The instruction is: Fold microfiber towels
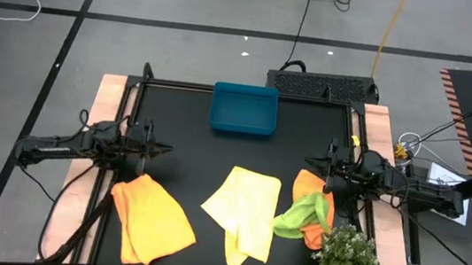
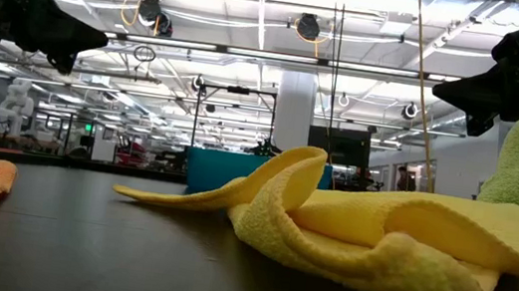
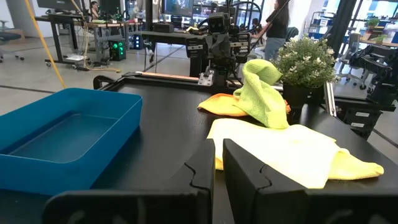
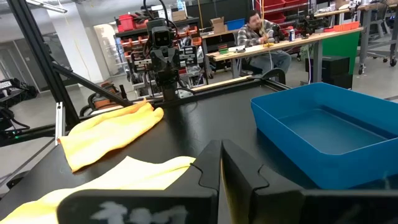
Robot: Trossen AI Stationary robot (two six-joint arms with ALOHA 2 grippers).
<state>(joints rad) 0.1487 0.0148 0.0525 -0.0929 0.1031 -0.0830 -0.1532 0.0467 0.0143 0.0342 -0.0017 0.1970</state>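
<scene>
Several microfiber towels lie crumpled on the black table. An orange one [image 1: 150, 219] is at the near left and a pale yellow one [image 1: 243, 212] in the middle. A lime green one [image 1: 307, 214] is draped partly over a second orange one [image 1: 308, 185] at the right. My left gripper [image 1: 165, 150] hovers level above the table's left side, shut, pointing toward the right. My right gripper [image 1: 315, 167] hovers level at the right, shut, pointing left, just above the far edge of the orange and green towels. Neither holds anything.
A teal tray [image 1: 244, 108] stands at the far middle of the table. A small bushy plant [image 1: 348, 259] in a dark pot stands at the near right corner, next to the green towel. Bare black tabletop lies between the two grippers.
</scene>
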